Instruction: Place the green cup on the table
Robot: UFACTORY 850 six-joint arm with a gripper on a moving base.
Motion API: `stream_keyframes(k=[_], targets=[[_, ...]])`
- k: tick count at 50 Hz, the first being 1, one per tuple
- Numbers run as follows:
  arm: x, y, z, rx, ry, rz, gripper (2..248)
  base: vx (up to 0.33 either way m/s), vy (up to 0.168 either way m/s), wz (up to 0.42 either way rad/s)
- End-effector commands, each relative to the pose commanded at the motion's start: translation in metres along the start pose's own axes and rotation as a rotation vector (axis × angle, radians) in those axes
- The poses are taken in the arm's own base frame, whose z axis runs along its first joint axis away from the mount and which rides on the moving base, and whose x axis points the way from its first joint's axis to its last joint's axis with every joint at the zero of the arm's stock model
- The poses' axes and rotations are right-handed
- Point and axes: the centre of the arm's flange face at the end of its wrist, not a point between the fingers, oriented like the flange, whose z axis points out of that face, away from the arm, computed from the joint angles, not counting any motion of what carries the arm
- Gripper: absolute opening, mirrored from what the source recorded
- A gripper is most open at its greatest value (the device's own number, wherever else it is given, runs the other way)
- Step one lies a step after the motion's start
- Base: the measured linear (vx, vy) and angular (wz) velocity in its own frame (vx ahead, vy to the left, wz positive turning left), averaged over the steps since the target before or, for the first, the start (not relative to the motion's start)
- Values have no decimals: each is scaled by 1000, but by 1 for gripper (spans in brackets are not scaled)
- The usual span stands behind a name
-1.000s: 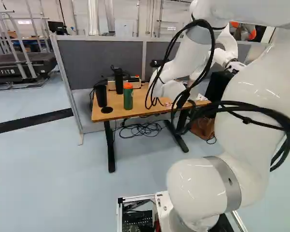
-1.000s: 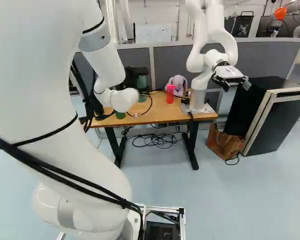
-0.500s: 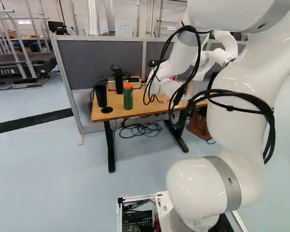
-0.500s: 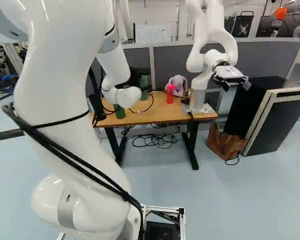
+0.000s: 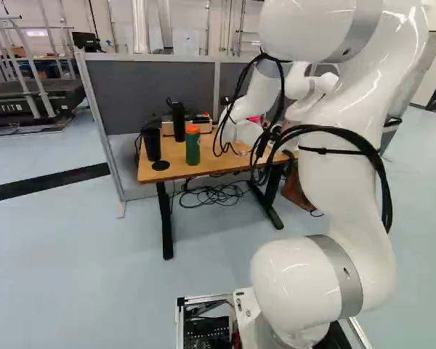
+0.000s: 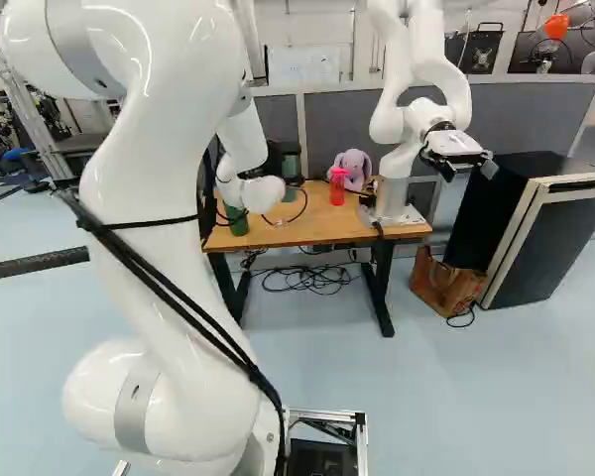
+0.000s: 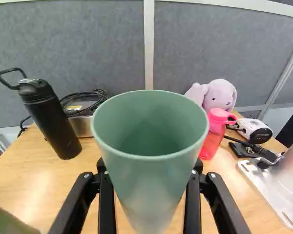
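The table [image 5: 176, 171] is where the carrying seems nearly over and the setting down next. The white arm [image 6: 144, 188] reaches over it across the near edge. The claw [image 7: 150, 200] is closed on the cup, a finger at either side. The black bottle [image 7: 51, 122] and the pink bottle [image 7: 212, 139] stand beyond, towards the far edge. The green cup [image 7: 151, 131] sits between the fingers, mouth up; its base is hidden, so contact cannot be told. Next, the robot should lower it level, then let go once it bears.
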Motion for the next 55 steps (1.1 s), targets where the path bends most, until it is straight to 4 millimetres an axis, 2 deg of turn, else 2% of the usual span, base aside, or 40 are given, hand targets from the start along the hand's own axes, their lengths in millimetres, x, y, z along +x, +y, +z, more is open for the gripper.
stream_keyframes(k=[35, 43, 55], targets=[[-29, 0, 80, 0, 29, 0, 122, 0, 0, 0], [-36, 0, 92, 0, 40, 0, 122, 0, 0, 0], [-49, 0, 98, 0, 28, 0, 122, 0, 0, 0]])
